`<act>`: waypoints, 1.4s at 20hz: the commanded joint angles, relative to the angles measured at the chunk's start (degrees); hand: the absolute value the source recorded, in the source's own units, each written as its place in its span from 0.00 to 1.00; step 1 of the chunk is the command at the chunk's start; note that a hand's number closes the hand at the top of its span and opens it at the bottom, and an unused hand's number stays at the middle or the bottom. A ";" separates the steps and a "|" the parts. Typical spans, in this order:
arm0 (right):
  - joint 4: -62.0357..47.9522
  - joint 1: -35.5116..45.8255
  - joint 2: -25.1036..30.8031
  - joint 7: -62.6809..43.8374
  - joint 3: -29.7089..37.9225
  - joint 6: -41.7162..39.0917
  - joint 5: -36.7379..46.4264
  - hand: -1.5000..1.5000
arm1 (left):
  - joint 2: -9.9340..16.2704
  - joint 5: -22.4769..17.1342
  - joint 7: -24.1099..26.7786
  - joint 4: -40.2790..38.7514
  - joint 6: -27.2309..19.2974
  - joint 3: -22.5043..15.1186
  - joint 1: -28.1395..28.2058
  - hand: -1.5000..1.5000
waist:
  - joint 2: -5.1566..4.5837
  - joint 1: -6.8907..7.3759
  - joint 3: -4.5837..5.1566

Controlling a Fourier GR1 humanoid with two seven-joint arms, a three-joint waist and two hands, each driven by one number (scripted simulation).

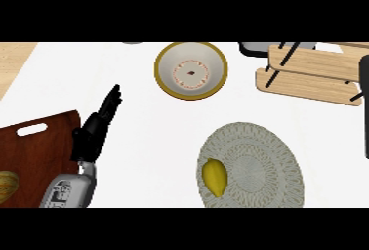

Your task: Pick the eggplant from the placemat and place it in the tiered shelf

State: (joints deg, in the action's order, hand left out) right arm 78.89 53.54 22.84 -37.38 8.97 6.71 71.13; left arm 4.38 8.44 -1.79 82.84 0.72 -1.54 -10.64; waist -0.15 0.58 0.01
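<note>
**Left hand rests open as yellow item lies on placemat**

Left hand (97,124), black and slim, points up and away from the view's lower edge with its fingers straight and holding nothing, over the white surface (144,146) just beside a dark wooden cutting board (36,146). Its grey forearm (69,191) carries dark markings too small to read. The round woven placemat (267,166) lies to the right, and on its left part sits a yellow, oval item (215,177) where the eggplant would be; its colour is plainly yellow. Beyond it stands a plate (192,70) with a yellow rim and a ring pattern. The tiered shelf (317,73), light wood on black legs, is at the upper right, well apart from the placemat. An orange-brown object (6,185) shows on the board at the left edge. Only a black part of the right hand is visible, at the right edge
</note>
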 commanded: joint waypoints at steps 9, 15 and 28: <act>-15.95 3.69 1.63 15.32 12.09 18.69 -16.41 1.00 | 1.57 -1.74 0.18 2.19 2.69 0.96 1.13 0.50 | -0.12 0.41 -0.03; -19.76 2.54 0.00 19.17 10.70 23.86 -18.27 1.00 | 1.51 -1.97 -2.31 -0.33 2.74 2.20 -1.83 0.50 | 0.00 -0.10 -0.01; -24.71 -0.26 6.16 6.50 11.92 25.96 -9.73 0.00 | -0.93 0.93 0.87 -0.52 -0.23 0.37 1.24 0.50 | 0.10 -0.29 0.00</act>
State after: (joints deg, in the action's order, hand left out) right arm 54.17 53.88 28.86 -30.42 20.47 31.31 62.64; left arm 4.03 9.00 -0.98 83.35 1.24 -1.39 -8.88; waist -0.04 0.30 0.01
